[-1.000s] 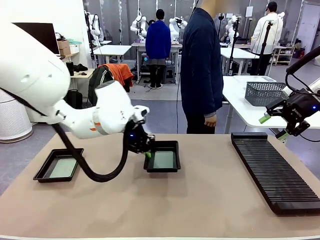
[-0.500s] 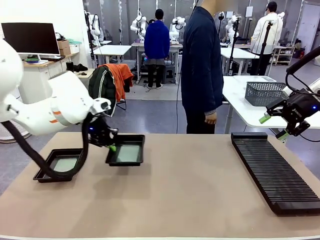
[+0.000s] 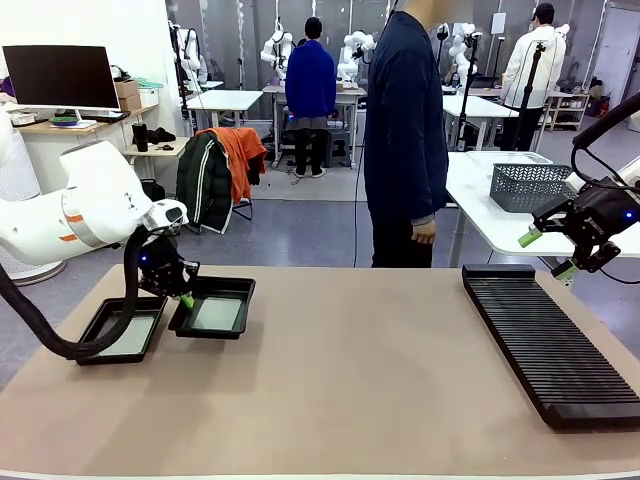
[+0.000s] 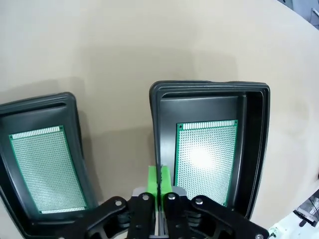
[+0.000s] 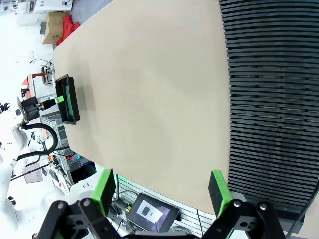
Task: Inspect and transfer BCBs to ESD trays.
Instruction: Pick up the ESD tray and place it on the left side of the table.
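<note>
Two black ESD trays are at the table's left, each with a pale green BCB flat on its floor. My left gripper [image 3: 184,298] is shut on the near-left rim of the right tray [image 3: 236,288], which it holds just above the table, close beside the left tray [image 3: 96,322]. In the left wrist view the green pads [image 4: 153,179] pinch that tray's wall [image 4: 155,129], with its BCB [image 4: 207,157] to one side and the other tray's BCB [image 4: 47,167] to the other. My right gripper [image 3: 546,254] hangs open and holds nothing above the rack's far end; its fingers [image 5: 105,189] stand wide apart.
A long black ribbed rack [image 3: 550,345] fills the table's right side. A grey mesh basket [image 3: 528,186] stands on a white side table behind it. A person [image 3: 405,130] stands at the far edge, hands down.
My left arm has drawn back to the left, carrying the tray with its BCB from the table's middle to beside the left tray. The right arm has not moved.
</note>
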{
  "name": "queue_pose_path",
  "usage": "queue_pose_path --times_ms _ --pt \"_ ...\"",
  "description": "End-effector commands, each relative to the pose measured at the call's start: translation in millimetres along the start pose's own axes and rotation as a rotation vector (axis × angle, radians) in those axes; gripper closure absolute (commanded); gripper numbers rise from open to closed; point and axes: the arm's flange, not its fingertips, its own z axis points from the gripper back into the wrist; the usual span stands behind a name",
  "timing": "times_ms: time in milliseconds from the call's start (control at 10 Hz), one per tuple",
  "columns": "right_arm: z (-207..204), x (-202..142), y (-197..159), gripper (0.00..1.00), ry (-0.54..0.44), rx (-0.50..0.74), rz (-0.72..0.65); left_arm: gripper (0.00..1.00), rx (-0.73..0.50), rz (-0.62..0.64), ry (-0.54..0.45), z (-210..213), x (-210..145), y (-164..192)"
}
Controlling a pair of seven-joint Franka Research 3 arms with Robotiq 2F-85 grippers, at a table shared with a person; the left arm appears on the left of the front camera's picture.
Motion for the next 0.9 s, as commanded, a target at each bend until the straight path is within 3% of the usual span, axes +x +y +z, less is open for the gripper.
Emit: queue_pose_path --times_ms 0,700,800 --pt "-0.8 -2.3 1.8 0.00 -0.003 0.002 -0.014 0.97 0.014 -0.013 0.003 -9.2 -6.5 17.3" --pt "-0.8 -2.3 1.8 0.00 -0.003 0.002 -0.014 0.97 0.098 -0.008 -0.006 -38.9 -23.7 26.3" --pt "-0.8 -2.3 1.8 0.00 -0.003 0.002 -0.014 0.97 0.056 0.014 -0.002 -35.7 -18.3 26.9"
